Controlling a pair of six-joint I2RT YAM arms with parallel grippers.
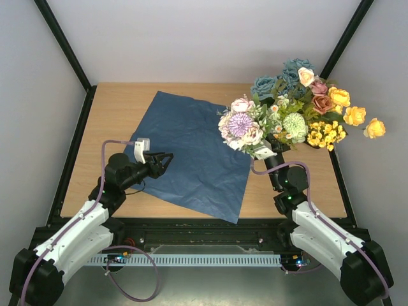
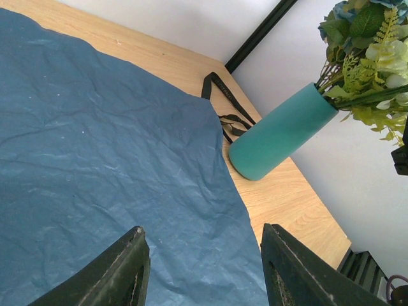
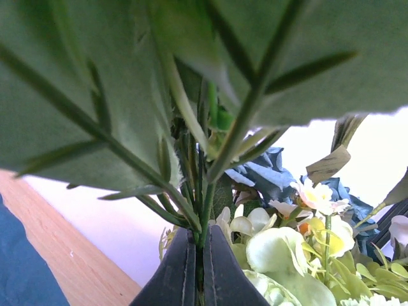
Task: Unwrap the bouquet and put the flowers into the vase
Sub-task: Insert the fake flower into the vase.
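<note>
The blue paper [image 1: 191, 153] lies spread flat on the table, unwrapped. At the back right, blue, orange and yellow flowers [image 1: 319, 102] stand in the teal vase [image 2: 280, 135], which their blooms hide in the top view. My right gripper [image 1: 269, 152] is shut on a green stem [image 3: 207, 210] topped by pink and purple blooms [image 1: 241, 124], held just left of the vase bunch. In the right wrist view its jaws [image 3: 199, 237] pinch the stem tight. My left gripper [image 1: 162, 159] hovers open and empty over the paper's left part [image 2: 203, 229].
A black ribbon [image 2: 220, 95] lies loose on the wood between the paper's far corner and the vase. Black frame posts [image 1: 64, 44] rise at the back corners. White walls close in behind and beside the table [image 1: 115, 108].
</note>
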